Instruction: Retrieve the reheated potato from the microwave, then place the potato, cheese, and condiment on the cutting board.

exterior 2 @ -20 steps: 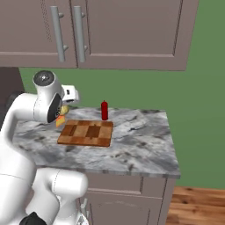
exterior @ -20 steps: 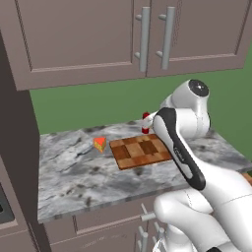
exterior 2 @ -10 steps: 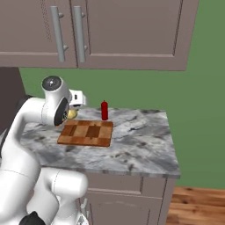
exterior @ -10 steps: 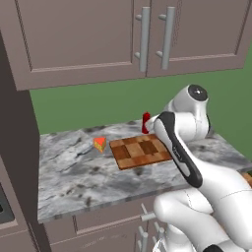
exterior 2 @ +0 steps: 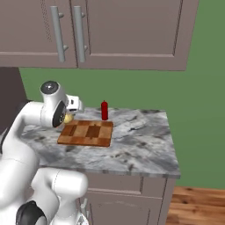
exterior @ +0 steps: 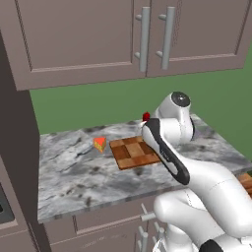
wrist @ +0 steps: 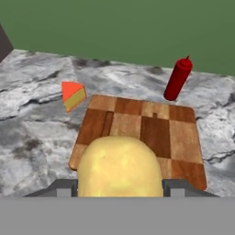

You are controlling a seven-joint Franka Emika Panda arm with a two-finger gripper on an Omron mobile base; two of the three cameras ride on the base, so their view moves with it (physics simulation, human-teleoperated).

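The white arm is rising from the lower left and is bending over the left part of the marble tabletop. At its end effector, the pale-yellow potato is showing just under the white hand, above the left far corner of the cutting board. The board is lying flat on the tabletop. The red condiment is standing upright just behind the board, near the green wall. Grey cabinets with two long handles are hanging above.

Smooth matt potato, checkered wooden cutting board, veined grey marble counter.
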